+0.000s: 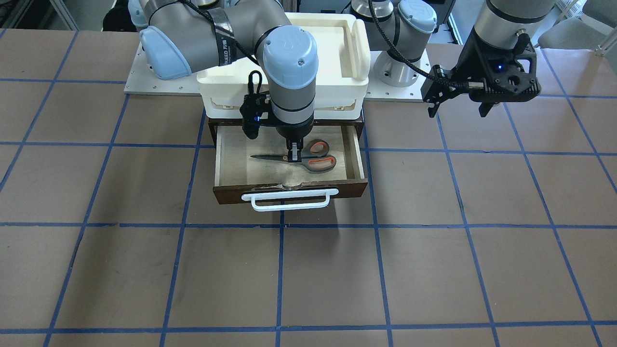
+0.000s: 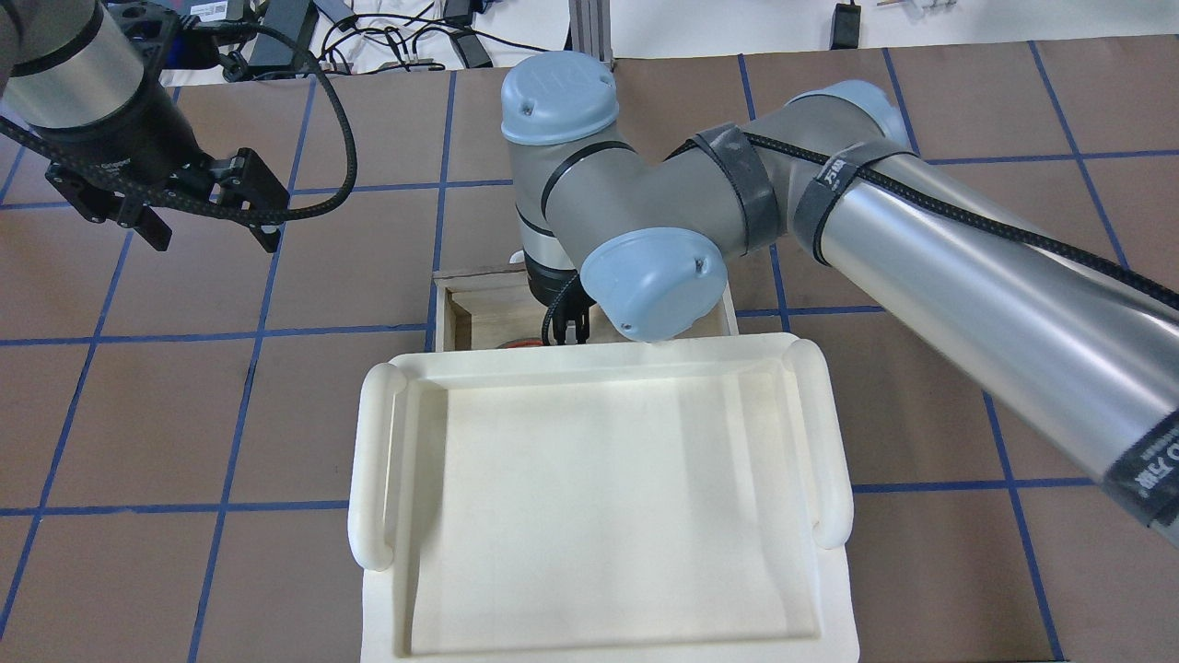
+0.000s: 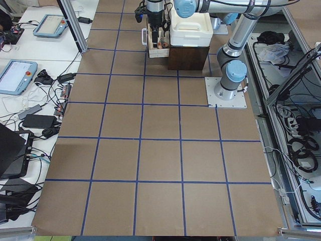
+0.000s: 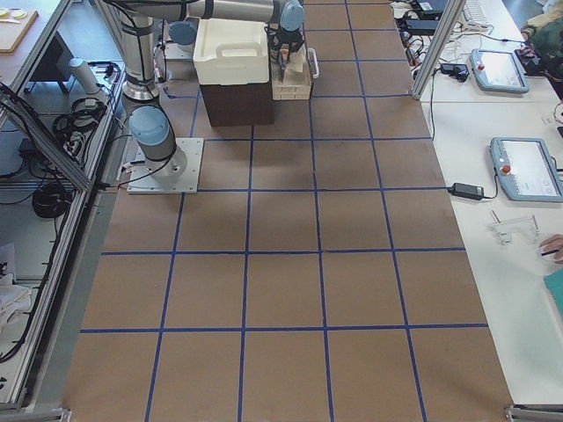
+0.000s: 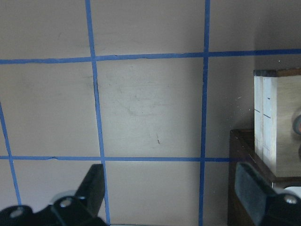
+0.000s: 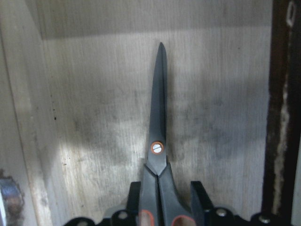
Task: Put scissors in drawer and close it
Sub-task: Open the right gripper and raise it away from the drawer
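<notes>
Currently underway: placing is looking nearly done, by my reading; closing is not yet begun.
Scissors (image 1: 277,157): lying flat on the floor of the drawer (image 1: 226,189), about mid-drawer. The long axis is running along the drawer's width, blade tip pointing toward the drawer's end on the robot's right.
Right end effector (image 1: 294,154): reaching straight down inside the drawer, fingers set narrow and bracketing the scissors just behind the pivot. Whether the pads are pressing, I cannot tell.
White bar handle (image 1: 289,200): sitting on the drawer's front, facing away from the robot.
Left end effector (image 1: 458,112): hanging above the counter (image 1: 434,241), well off the drawer's other end, spread wide, carrying nothing.
Coming move: likely depending on the right arm, the nearer one, lifting clear before the drawer's front is pushed crosswise to the blades.
</notes>
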You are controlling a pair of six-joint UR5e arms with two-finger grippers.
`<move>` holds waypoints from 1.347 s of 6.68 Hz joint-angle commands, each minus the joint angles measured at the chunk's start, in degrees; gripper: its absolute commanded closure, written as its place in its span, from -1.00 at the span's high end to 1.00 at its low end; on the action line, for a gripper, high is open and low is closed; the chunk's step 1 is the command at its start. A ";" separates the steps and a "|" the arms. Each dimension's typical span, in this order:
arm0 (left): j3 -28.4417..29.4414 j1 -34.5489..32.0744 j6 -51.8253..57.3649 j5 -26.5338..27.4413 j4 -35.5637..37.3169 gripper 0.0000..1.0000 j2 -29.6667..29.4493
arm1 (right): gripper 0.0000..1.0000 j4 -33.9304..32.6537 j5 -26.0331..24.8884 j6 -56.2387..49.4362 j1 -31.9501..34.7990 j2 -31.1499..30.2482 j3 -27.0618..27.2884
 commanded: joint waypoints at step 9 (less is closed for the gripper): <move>7.51 -8.37 -4.29 -3.62 7.02 1.00 -8.89 | 0.83 9.39 -8.93 -48.59 -25.78 -12.64 -5.70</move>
